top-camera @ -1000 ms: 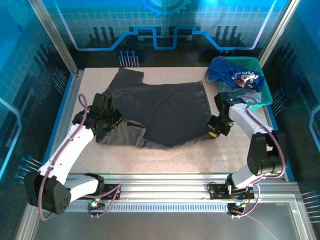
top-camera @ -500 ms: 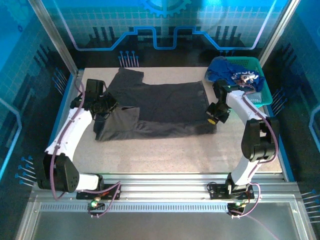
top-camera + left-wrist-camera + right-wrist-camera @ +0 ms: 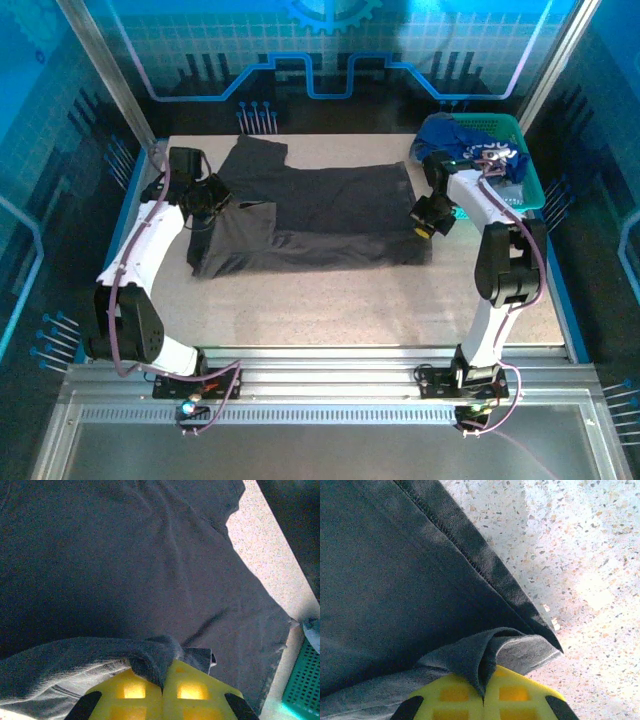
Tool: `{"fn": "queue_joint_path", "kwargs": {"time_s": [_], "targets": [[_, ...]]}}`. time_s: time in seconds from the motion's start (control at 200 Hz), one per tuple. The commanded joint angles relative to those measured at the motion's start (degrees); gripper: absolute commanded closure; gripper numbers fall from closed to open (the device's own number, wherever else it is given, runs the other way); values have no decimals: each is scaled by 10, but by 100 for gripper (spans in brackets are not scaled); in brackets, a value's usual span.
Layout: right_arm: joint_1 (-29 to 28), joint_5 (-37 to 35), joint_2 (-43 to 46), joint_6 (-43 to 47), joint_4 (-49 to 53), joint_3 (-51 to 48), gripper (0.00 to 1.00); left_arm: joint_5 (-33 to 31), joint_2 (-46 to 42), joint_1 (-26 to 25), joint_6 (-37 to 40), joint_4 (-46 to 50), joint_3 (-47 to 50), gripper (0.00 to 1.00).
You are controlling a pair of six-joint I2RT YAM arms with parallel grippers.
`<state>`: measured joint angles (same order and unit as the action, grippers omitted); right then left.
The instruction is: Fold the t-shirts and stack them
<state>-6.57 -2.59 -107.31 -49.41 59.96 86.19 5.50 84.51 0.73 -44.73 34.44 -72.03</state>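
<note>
Charcoal cloth: the large t-shirt lies across the middle of the table. Its near half is doubled over toward the far half, and one sleeve reaches to the far left.
Left gripper: clamped tight on a bunched edge at the shirt's left end, with the cloth wrapped over the yellow pads.
Right gripper: pinched closed on the hemmed corner at the shirt's right end, near the teal basket.
Other shirts: a royal-blue one with pale print is heaped in the basket at the far right, with paler cloth beneath it.
Handling: the cloth looks soft, light and limp. It has no stiffness of its own, so it will likely sag and crease between the two holds. The knit looks matte, so it will probably drag on the speckled table rather than slide.
Where to hold: hems and corners suit best, where the stitched edge gives a firm bite. Taking both ends at once should keep the fold line straight.
Risk: a pinch in the flat middle would probably gather extra layers and wrinkle the fold.
</note>
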Motion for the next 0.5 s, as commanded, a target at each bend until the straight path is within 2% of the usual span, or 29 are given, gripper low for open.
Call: {"fn": "queue_joint_path", "kwargs": {"time_s": [0.0,0.495], "targets": [[7,-8,-28,9,8,38,100,14,21,13,30,-13,-29,100],[0,-17,-82,10,9,80,100,6,110,32,68,-12,-80,100]]}}
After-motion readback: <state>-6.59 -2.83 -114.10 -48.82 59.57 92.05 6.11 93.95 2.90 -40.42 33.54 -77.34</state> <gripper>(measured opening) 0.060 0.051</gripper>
